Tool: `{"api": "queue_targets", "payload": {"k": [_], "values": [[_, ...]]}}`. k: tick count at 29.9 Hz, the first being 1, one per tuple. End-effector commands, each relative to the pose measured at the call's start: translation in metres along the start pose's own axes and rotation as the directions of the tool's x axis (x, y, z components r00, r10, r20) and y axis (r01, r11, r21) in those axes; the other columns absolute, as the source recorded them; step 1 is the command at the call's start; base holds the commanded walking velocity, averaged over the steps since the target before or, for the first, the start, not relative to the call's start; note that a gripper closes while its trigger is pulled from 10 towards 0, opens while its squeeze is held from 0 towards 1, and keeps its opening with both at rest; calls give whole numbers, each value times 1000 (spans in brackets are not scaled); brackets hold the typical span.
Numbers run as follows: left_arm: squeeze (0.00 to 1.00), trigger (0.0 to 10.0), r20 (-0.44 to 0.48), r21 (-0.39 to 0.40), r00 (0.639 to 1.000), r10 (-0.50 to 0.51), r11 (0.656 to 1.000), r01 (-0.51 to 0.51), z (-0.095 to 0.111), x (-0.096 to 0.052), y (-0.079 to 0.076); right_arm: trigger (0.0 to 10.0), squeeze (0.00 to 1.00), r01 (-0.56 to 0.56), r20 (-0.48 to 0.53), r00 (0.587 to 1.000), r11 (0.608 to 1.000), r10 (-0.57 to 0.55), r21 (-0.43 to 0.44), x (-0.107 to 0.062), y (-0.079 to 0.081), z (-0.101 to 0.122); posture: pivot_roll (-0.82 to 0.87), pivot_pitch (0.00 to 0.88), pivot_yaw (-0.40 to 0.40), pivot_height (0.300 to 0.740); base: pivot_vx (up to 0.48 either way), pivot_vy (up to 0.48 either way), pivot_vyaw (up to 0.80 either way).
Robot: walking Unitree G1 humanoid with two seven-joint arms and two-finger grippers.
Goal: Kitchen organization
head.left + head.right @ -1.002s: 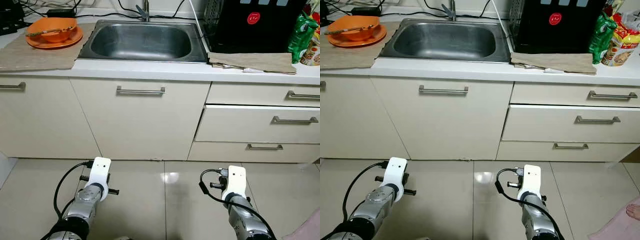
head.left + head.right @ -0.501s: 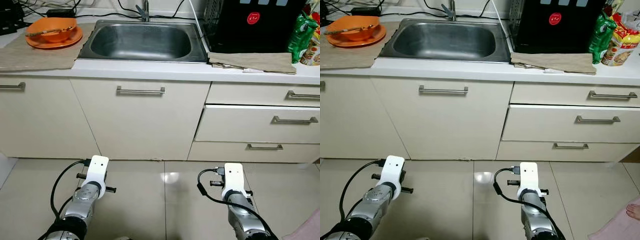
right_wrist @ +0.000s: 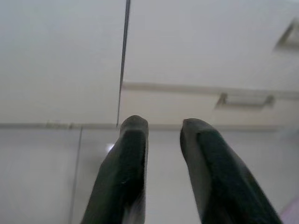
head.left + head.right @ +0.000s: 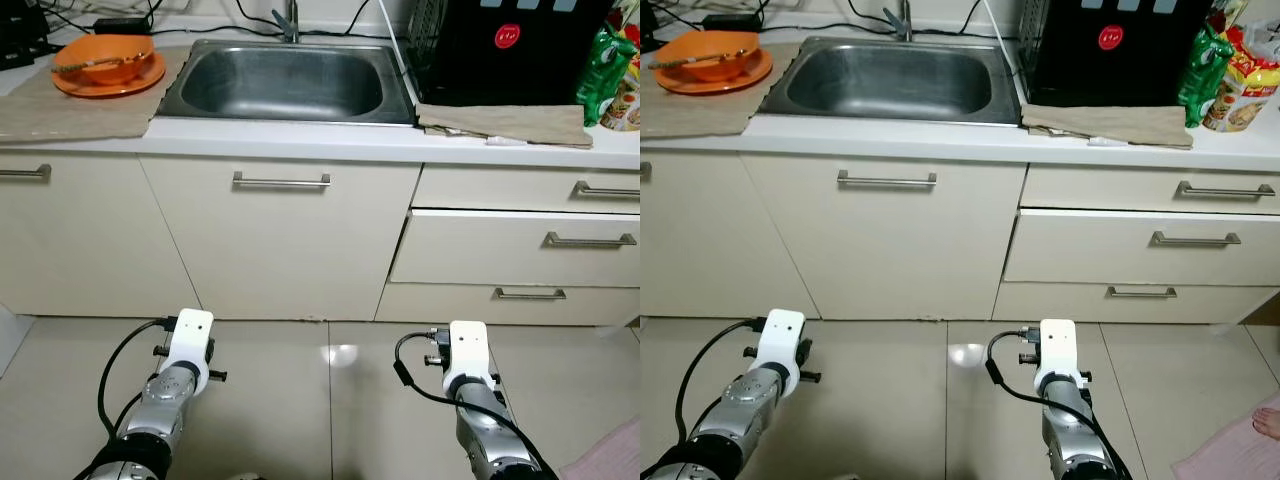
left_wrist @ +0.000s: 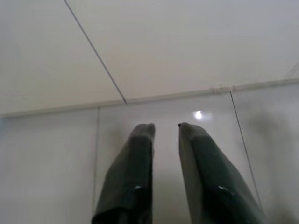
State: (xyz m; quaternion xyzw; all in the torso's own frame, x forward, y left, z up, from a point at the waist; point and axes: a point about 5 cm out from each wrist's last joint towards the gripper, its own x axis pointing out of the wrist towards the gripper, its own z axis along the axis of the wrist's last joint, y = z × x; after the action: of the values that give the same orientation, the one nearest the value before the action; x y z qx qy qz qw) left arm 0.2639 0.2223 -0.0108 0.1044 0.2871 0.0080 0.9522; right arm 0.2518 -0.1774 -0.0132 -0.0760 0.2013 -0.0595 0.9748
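Observation:
An orange bowl (image 4: pixel 105 58) with a utensil across it sits on an orange plate on the counter's left, on a beige mat (image 4: pixel 70 108). The steel sink (image 4: pixel 285 80) is in the middle. Both arms are held low over the floor tiles in front of the cabinets. The left arm's white wrist (image 4: pixel 190 335) is below the sink cupboard, the right arm's wrist (image 4: pixel 467 345) below the drawers. My left gripper (image 5: pixel 166 126) is open by a narrow gap, holding nothing. My right gripper (image 3: pixel 163 122) is open too, facing the lowest drawer.
A black appliance (image 4: pixel 510 50) stands on a cloth (image 4: pixel 505 122) right of the sink, with a green packet (image 4: pixel 605 70) and snack bags beside it. The middle drawer (image 4: pixel 520 245) looks slightly ajar. A person's foot (image 4: pixel 1268 420) rests on a pink mat at the right.
Both wrists have shifted slightly to the left and a little nearer the cabinets. Nothing on the counter has moved.

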Motion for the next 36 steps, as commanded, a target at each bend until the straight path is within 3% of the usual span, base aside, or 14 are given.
{"api": "queue_targets", "payload": {"k": [1,8,11,12,16,18,22,24,25,27,30,32,33,36], "values": [[1000,10000,89,15,996,20,1000,-22,18,-1,11,10000,1000,6,77,997,1000,-4,-21,2,-3,15,12,0,-22,740,0,0,0],[1000,10000,365,24,929,65,997,-79,76,-12,35,10000,1000,3,314,949,999,9,-40,1,-5,72,14,0,-24,740,0,0,0],[1000,10000,506,7,857,91,994,-109,111,-28,45,10000,1000,26,461,887,999,-3,-44,-8,-11,118,18,0,-26,740,0,0,0],[1000,10000,578,-20,811,94,995,-101,134,-40,48,10000,1000,-9,506,862,1000,22,-28,-15,-15,141,18,0,-28,740,0,0,0],[1000,10000,642,-25,762,79,996,-82,154,-53,47,10000,1000,-56,540,840,998,50,-6,-20,-21,160,26,0,-34,740,0,0,0],[1000,10000,710,-58,699,92,996,-73,180,-65,45,10000,1000,-22,615,788,1000,9,13,-26,-29,189,32,0,-36,740,0,0,0],[1000,10000,745,-66,655,126,991,-116,198,-74,44,10000,1000,15,648,760,999,-38,40,-33,-31,210,31,0,-36,740,0,0,0],[1000,10000,758,-47,643,107,993,-110,202,-76,40,10000,933,52,676,734,998,-67,42,-35,-32,217,32,0,-37,740,0,0,0],[0,10000,783,2,617,76,992,-125,209,-80,34,10000,0,123,727,679,992,-103,26,-39,-33,226,34,0,-35,740,0,0,0],[0,10000,782,-22,616,90,993,-117,210,-79,31,10000,0,162,720,681,986,-134,31,-38,-35,224,35,0,-34,740,0,0,0],[0,10000,739,-111,669,83,994,-1,206,-75,28,10000,0,41,639,762,993,-104,113,-31,-33,209,35,0,-32,740,0,0,0],[0,10000,720,-123,690,72,992,24,204,-73,27,10000,0,-32,617,785,991,-56,130,-31,-31,205,33,0,-29,740,0,0,0],[0,10000,701,-92,713,15,993,70,197,-72,20,10000,0,-109,558,829,969,-34,221,-30,-29,195,33,0,-30,740,0,0,0],[0,10000,684,-59,730,8,997,44,191,-71,19,10000,0,-121,527,849,954,-45,275,-30,-30,189,33,0,-30,740,0,0,0]]}}
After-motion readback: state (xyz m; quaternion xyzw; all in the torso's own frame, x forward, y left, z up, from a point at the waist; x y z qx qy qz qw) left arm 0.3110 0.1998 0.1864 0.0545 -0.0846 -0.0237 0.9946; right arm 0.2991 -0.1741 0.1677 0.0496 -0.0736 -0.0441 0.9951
